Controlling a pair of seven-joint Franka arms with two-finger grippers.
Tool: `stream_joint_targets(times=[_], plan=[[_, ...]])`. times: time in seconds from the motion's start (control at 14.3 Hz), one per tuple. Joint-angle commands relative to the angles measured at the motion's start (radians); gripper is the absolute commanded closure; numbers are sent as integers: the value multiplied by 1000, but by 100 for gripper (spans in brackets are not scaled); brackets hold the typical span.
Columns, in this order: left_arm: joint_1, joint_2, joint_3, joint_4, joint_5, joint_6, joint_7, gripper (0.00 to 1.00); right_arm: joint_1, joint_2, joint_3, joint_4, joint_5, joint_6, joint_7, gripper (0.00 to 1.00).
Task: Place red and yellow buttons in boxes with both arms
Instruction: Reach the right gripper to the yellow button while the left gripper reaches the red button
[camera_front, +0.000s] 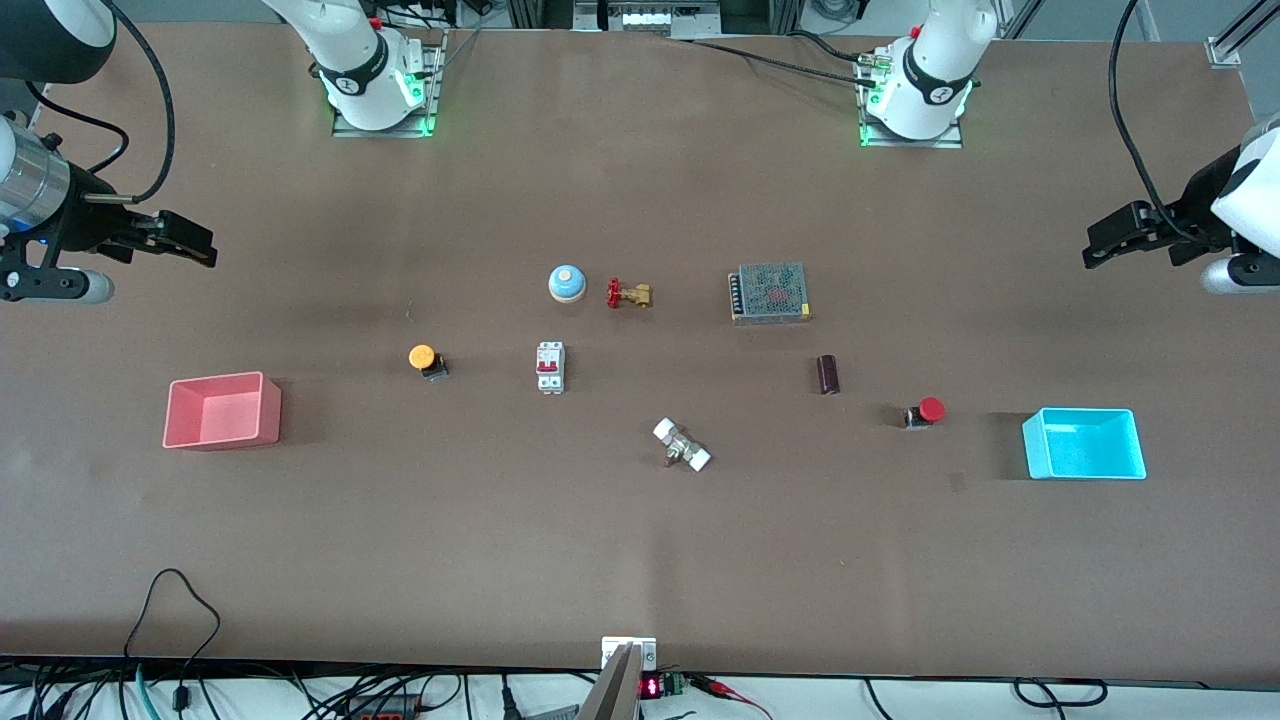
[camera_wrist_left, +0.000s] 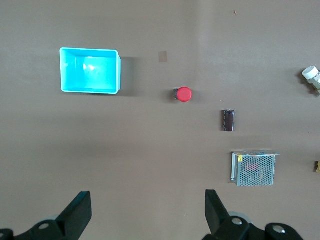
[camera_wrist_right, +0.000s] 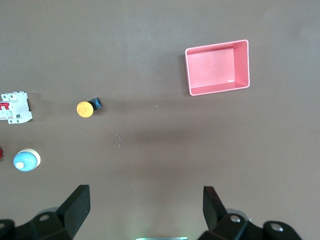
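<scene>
Both grippers wait empty, jaws wide: left gripper (camera_front: 1100, 250) and right gripper (camera_front: 200, 245) at their table ends. Red button (camera_front: 926, 411) sits beside cyan box (camera_front: 1085, 445). Yellow button (camera_front: 427, 360) near pink box (camera_front: 222, 410).

The red button (camera_front: 927, 411) is lying on the brown table, tipped on its side, with its round red cap on a little black square body. It is sitting near the blue box (camera_front: 1085, 444), toward the left arm's end. The blue box is standing open and has nothing in it. The yellow button (camera_front: 427, 359) is lying tipped too, near the pink box (camera_front: 222, 410), toward the right arm's end. The pink box is standing open and has nothing in it.
</scene>
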Motion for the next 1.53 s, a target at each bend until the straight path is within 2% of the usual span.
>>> stream_joint_targets(times=[0.0,0.35,0.49,0.77,0.84,0.98,1.12,1.26,1.47], plan=[[5,-25,-5,-13,5,3,25,0,-1,-9,1,-6,3,-8,-6,0],[-17,27,-20,-12,8,3,27,0,2,3,1,-9,0,-8,-10,0],[-18,71,-46,-12,8,6,27,0,10,105,4,-8,13,-7,-32,0],[-21,212,-102,-15,6,44,10,0,152,211,4,-23,-22,133,-32,0],[-30,237,-102,-26,5,70,8,0,163,251,6,-26,-48,149,-33,0],[-55,280,-102,-81,5,162,-25,0,165,290,10,-59,-39,237,-30,0],[-55,305,-103,-172,5,307,-28,0,164,276,49,-159,-36,393,-16,0],[-52,319,-102,-255,5,446,-28,0,170,276,56,-216,-33,514,51,0],[-34,342,-102,-283,3,512,-59,0,162,270,90,-320,-31,662,73,0]])
